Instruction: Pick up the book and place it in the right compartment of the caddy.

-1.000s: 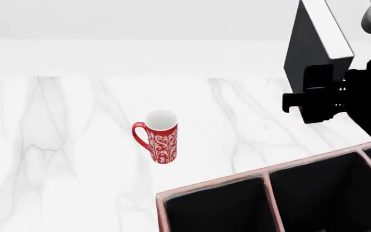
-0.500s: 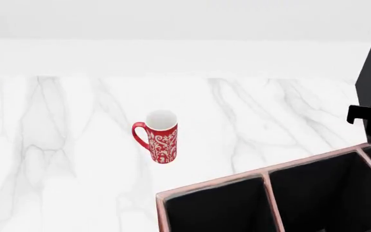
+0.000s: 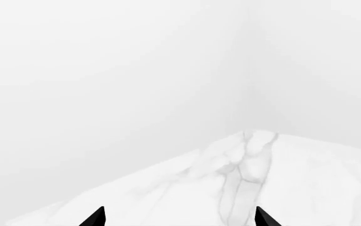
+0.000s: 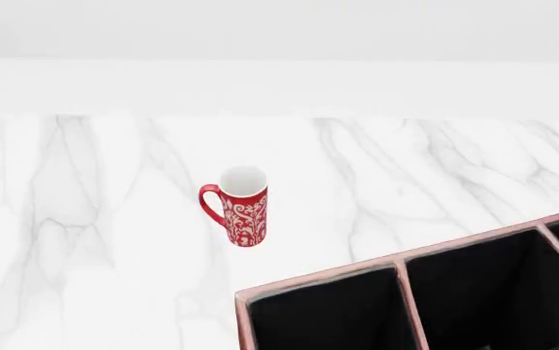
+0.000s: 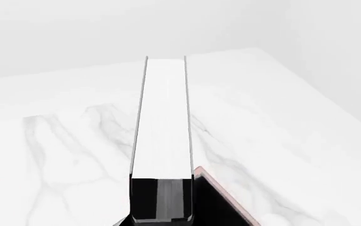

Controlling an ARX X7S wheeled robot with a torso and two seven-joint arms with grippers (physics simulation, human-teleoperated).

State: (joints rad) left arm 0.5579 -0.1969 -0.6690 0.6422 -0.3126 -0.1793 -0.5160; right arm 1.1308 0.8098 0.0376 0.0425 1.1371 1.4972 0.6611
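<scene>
The black book with white page edges (image 5: 163,117) shows only in the right wrist view. It stands out from my right gripper (image 5: 161,220), which is shut on its near end. It hangs above the marble counter, beside a pale-trimmed corner of the caddy (image 5: 225,200). In the head view the reddish-brown caddy (image 4: 396,265) fills the lower right, its black compartments split by dividers. The book and right gripper are out of that view, apart from a black sliver at its right edge. My left gripper (image 3: 180,221) is open and empty over the counter.
A red-and-white patterned mug (image 4: 244,206) stands upright on the white marble counter (image 4: 84,219), left of and beyond the caddy. A white wall runs along the back of the counter.
My right arm has carried the book to the right, out of the head view. The mug and caddy have not moved.
</scene>
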